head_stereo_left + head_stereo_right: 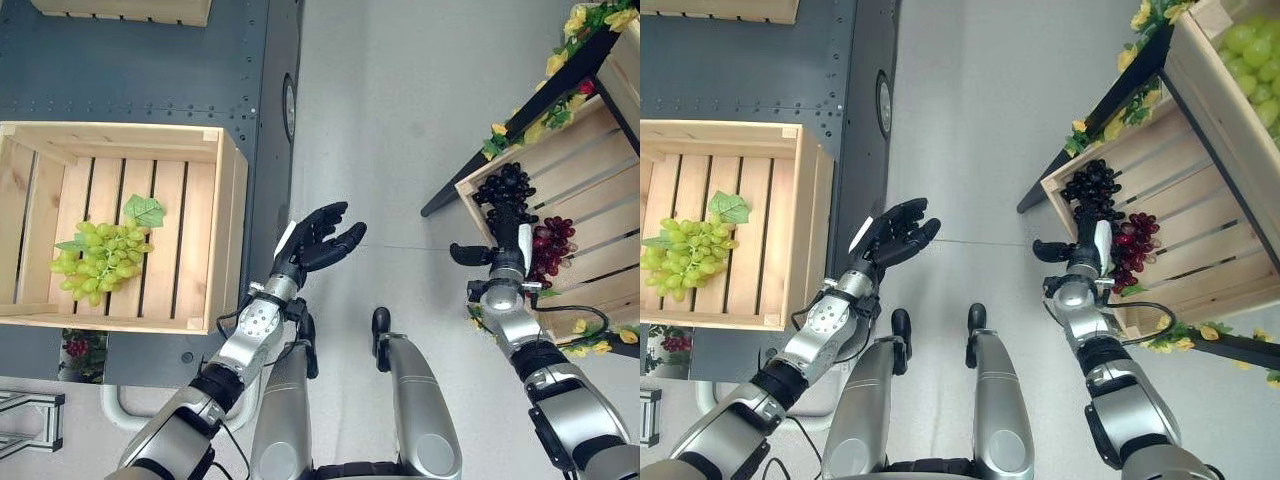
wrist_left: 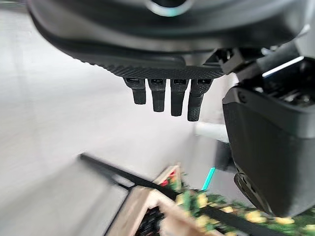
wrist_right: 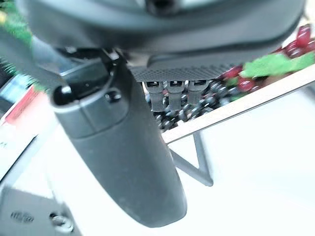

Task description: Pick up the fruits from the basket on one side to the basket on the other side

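Note:
A wooden crate (image 1: pixel 226 235) on my left holds a bunch of green grapes (image 1: pixel 100 262) with a leaf. To my right, a tilted crate (image 1: pixel 590 195) holds black grapes (image 1: pixel 503 188) and red grapes (image 1: pixel 552 245). My right hand (image 1: pixel 505 255) is at that crate's near edge, thumb spread out and straight fingers (image 3: pixel 170 93) lying over the black grapes (image 3: pixel 197 105); it is open. My left hand (image 1: pixel 315 240) hovers open above the floor beside the left crate, palm turned toward the right crate, with nothing in it.
The left crate sits on a dark metal platform (image 1: pixel 150 70), with another crate (image 1: pixel 130 10) behind it. A higher shelf on the right carries green grapes (image 1: pixel 1250 45). Yellow flowers (image 1: pixel 555 105) and a black stand leg (image 1: pixel 445 200) border the right crate. Grey floor lies between.

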